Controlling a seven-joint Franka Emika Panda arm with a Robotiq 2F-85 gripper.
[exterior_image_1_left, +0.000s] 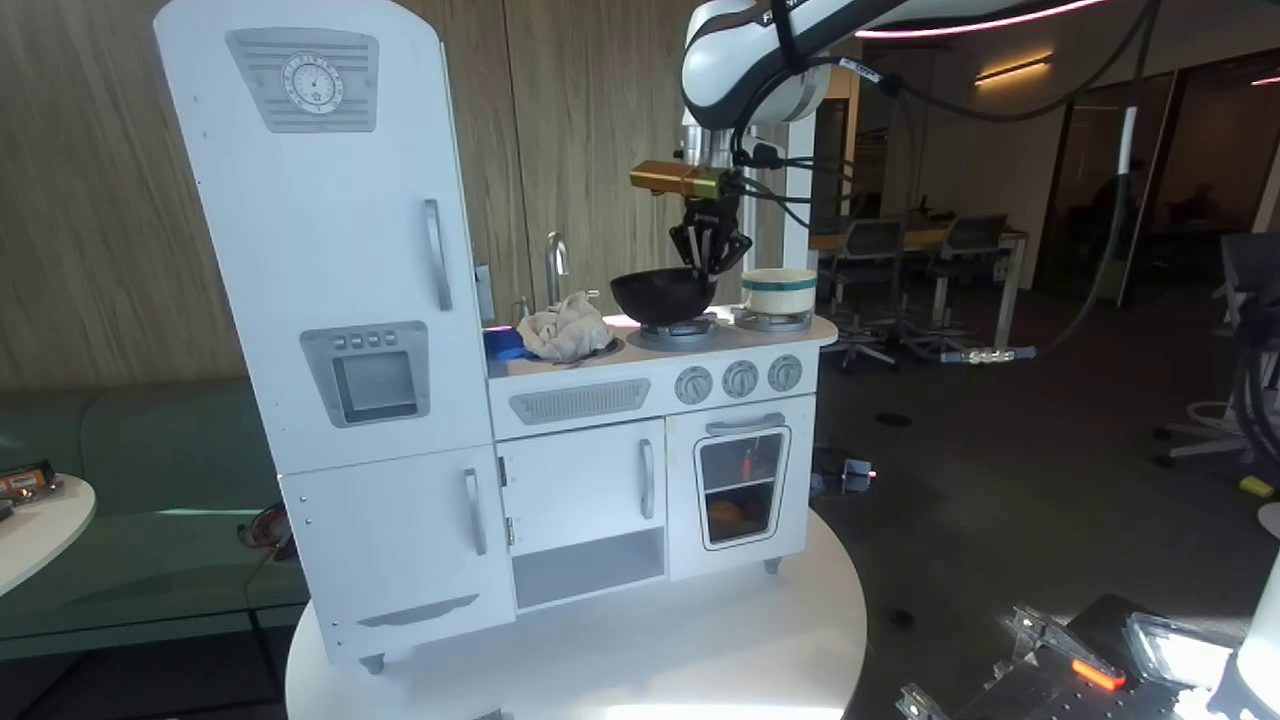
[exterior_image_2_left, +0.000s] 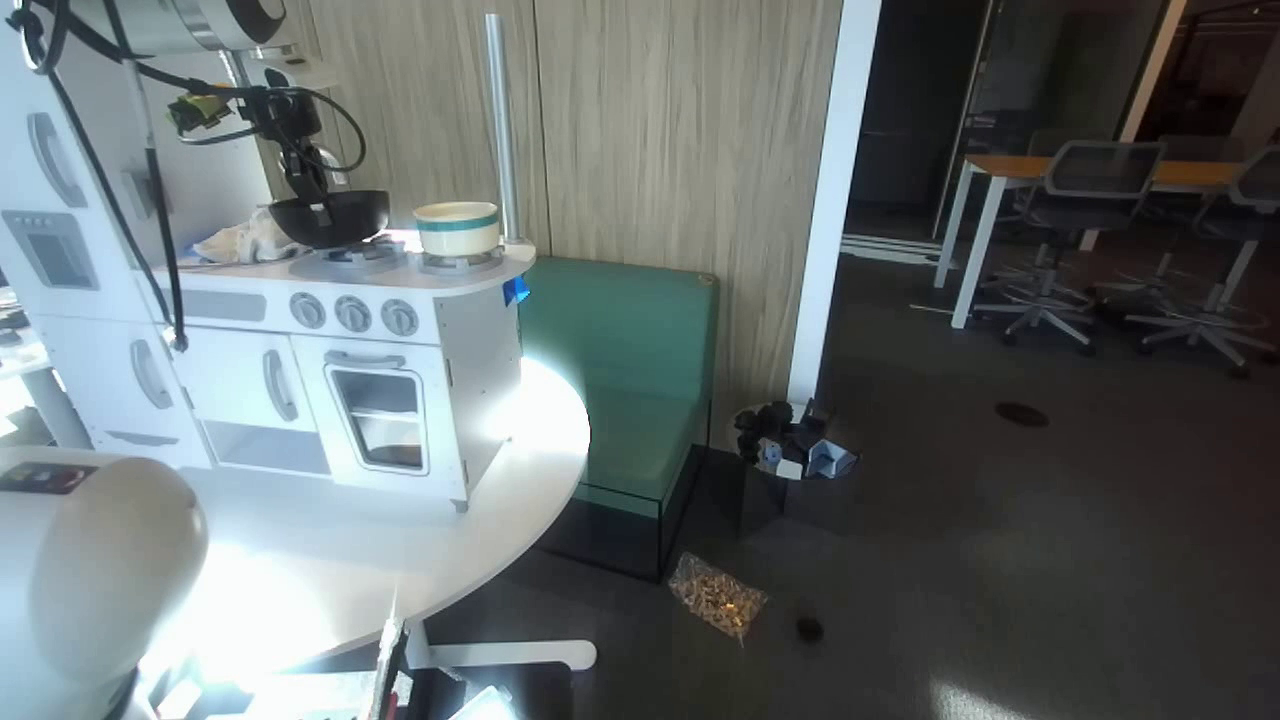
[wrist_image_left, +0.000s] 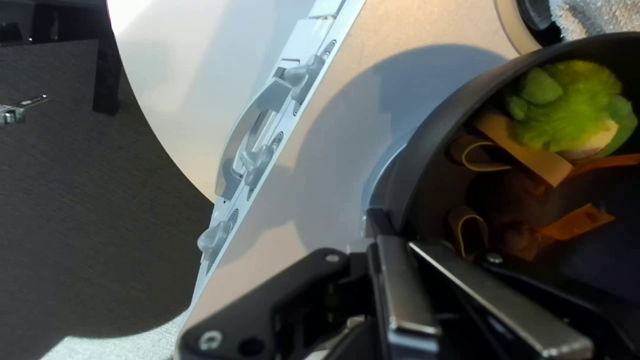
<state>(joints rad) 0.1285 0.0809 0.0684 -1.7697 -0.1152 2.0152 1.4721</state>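
Observation:
A black round pan (exterior_image_1_left: 655, 298) is at the left burner (exterior_image_1_left: 680, 333) of the white toy kitchen; I cannot tell whether it rests on it or hangs just above. It also shows in an exterior view (exterior_image_2_left: 350, 220). My gripper (exterior_image_1_left: 703, 270) points down and is shut on the pan's rim, one finger outside and one inside, as the wrist view shows (wrist_image_left: 395, 232). Inside the pan (wrist_image_left: 435, 120) lie a fuzzy green toy (wrist_image_left: 570, 107), a yellow strip (wrist_image_left: 525, 150) and orange strips (wrist_image_left: 575, 222). Part of the inside is dark and hidden by the fingers.
A cream pot with a teal band (exterior_image_1_left: 778, 292) stands on the right burner, beside the pan. A crumpled cloth (exterior_image_1_left: 565, 328) lies in the sink by the faucet (exterior_image_1_left: 556, 265), near a blue item (exterior_image_1_left: 505, 343). The tall toy fridge (exterior_image_1_left: 330, 230) rises at the counter's end.

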